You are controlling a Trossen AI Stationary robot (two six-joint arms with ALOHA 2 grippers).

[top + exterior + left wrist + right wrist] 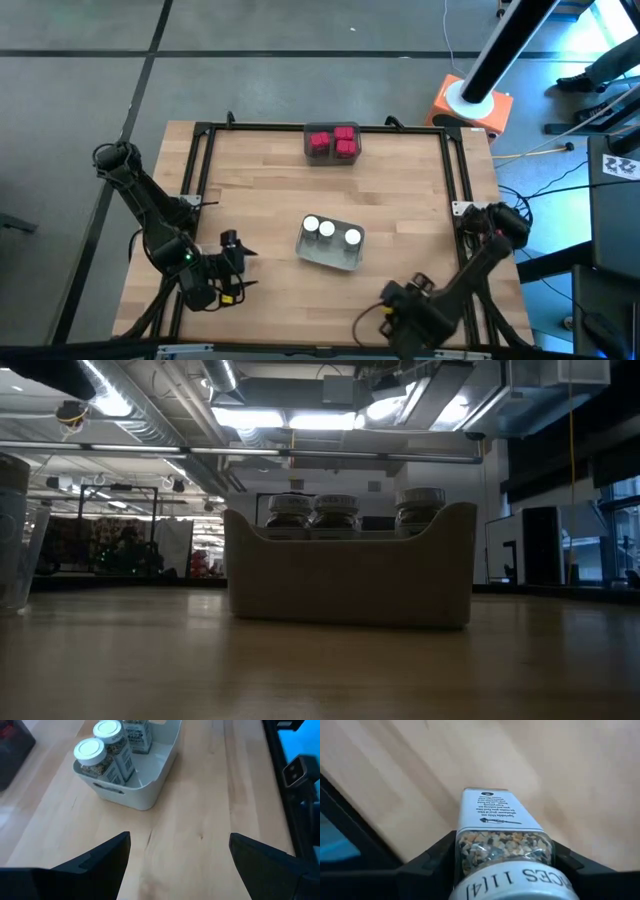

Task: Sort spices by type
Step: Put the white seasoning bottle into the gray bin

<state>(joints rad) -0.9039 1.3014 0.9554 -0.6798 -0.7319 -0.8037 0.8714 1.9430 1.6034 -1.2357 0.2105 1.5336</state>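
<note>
A: What are the right gripper's (500, 857) fingers doing?
B: They are clenched on a jar (501, 840), 1 dark finger on each side of its clear body. The mix inside is pale and coarse, with a white label further along.

A: Where is that gripper?
B: At the near edge of the table (260, 200), right of centre, seen from above.

A: And the left gripper (177, 855)?
B: Its fingers are spread wide and hold nothing. Bare wood shows between them. It sits near the table's front left corner and faces the grey tray (150, 785).

A: What is in that tray?
B: 3 white-topped jars (326, 229) in a row, upright. The tray stands near the middle of the table.

A: Any other spices?
B: 3 red jars (335, 140) sit close together in a dark grey tray (309, 152) at the far edge, centre.
</note>
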